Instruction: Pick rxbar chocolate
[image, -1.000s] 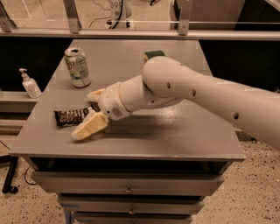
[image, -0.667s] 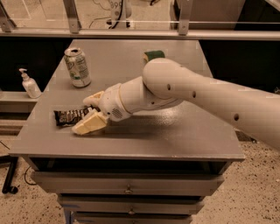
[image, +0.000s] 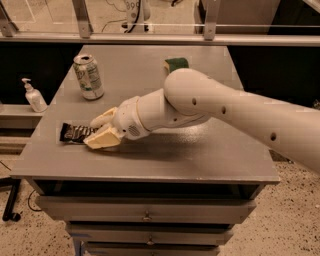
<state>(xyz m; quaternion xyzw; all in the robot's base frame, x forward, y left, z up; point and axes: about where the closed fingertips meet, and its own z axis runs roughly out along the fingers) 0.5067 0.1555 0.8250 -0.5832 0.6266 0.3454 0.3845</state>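
The end effector sits low on the bench near its front left corner, tips pointing left and covering the right end of the rxbar chocolate. Whether it is clamped on the bar or only around it, I cannot tell. The bar lies flat, its free end sticking out to the left of the end effector. Behind the end effector the wrist angles up and right into a rounded elbow, and the long cream arm runs off to the right edge. Beyond the end effector stands a green-white can; a sponge lies farther back, partly hidden by the elbow.
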